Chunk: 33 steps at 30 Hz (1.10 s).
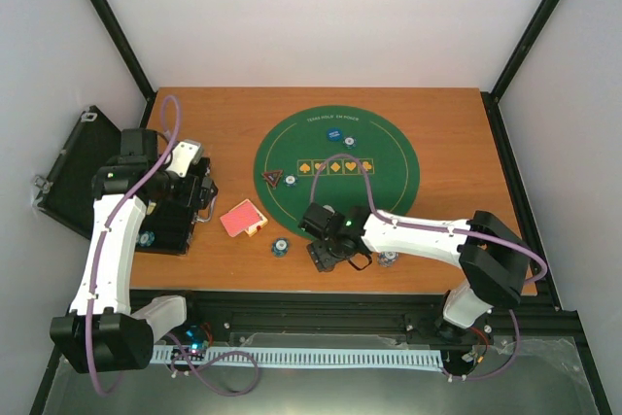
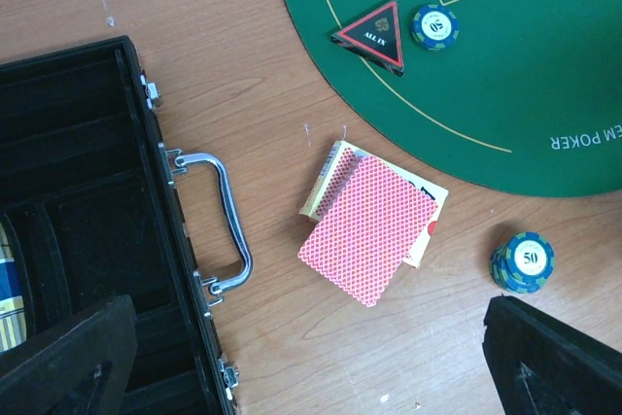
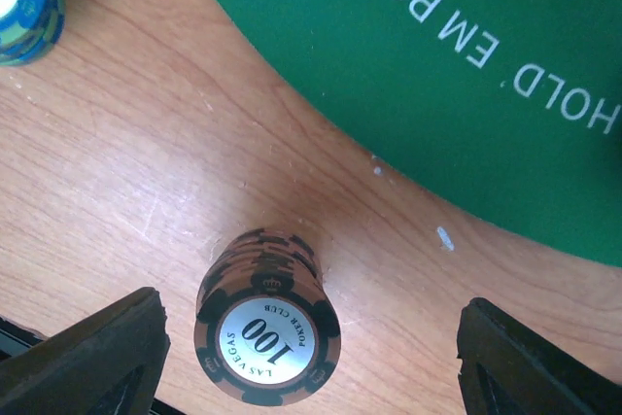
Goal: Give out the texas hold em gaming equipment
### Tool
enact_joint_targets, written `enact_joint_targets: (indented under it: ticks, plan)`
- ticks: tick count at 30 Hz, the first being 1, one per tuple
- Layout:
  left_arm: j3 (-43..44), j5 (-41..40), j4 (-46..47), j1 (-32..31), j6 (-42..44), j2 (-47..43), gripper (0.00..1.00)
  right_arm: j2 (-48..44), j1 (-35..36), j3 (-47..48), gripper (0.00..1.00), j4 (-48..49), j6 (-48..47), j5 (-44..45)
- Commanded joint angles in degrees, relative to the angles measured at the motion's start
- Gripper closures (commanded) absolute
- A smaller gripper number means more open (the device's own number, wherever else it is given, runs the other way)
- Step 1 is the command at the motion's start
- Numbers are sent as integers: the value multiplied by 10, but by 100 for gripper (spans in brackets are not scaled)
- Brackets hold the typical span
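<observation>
A stack of brown "100" poker chips [image 3: 267, 332] stands on the wood just off the green mat [image 3: 466, 75]. My right gripper [image 3: 311, 368] is open around it, and neither of the fingers [image 3: 97, 366] touches it. In the top view that gripper [image 1: 337, 256] covers the stack. A blue-green chip stack [image 3: 24, 2] [image 1: 281, 246] [image 2: 525, 261] stands to its left. Red-backed cards [image 2: 374, 225] [image 1: 243, 218] lie in a neat deck beside the case. The black triangle marker [image 2: 374, 36] and a single chip [image 2: 434, 26] rest on the mat edge. My left gripper [image 2: 306, 371] [image 1: 201, 203] hangs open and empty between case and cards.
The black hinged case [image 2: 78, 221] [image 1: 87, 167] lies open at the left with its metal handle [image 2: 224, 221] facing the cards. A blue button disc [image 1: 332, 133] and a chip [image 1: 349, 141] sit far on the mat. A pale chip stack [image 1: 388, 259] stands beside the right arm.
</observation>
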Motion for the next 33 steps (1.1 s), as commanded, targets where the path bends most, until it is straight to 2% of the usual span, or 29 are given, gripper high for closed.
enact_joint_targets:
  ticks: [1,8,17,28,33]
  plan:
    - [22,4,-7,4,8,-4,0,4,6,-14,19,20,15,-15]
    - [20,4,-5,4,9,-3,0,14,9,-28,25,36,17,-30]
    - [20,2,-4,4,9,-3,0,24,10,-30,37,49,19,-35]
    - [18,0,-2,4,8,-2,0,19,10,-32,54,46,20,-30]
    - [18,1,-2,3,9,-2,0,18,9,-32,68,44,22,-26]
